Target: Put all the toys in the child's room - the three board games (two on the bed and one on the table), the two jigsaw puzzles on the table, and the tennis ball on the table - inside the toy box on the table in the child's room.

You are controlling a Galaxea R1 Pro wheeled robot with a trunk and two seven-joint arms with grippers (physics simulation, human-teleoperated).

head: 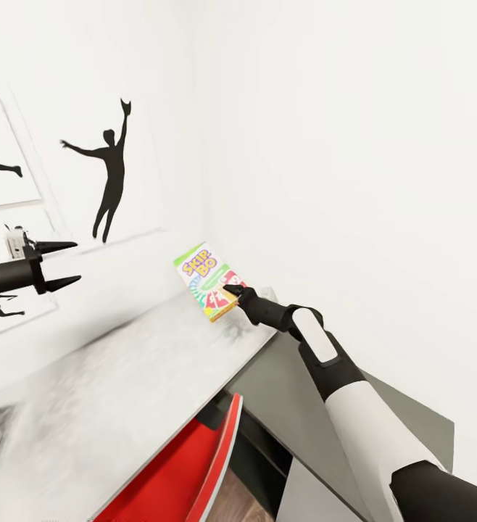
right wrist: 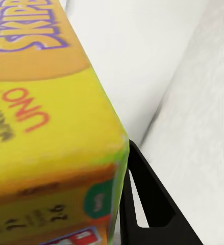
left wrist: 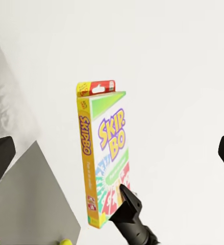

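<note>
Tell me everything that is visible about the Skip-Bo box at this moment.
The Skip-Bo box is a small flat printed carton, with a green and white front bearing purple-edged yellow lettering, a yellow-orange side panel and a red hang tab on top. It is held in the air, roughly upright and slightly tilted, above the far end of the white table near the wall. The right gripper is closed on its lower corner; one dark finger lies across the front.

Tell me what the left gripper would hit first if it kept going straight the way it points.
Probably the Skip-Bo box, centred ahead between the left gripper's open fingers and held by the right gripper; depth unclear.
</note>
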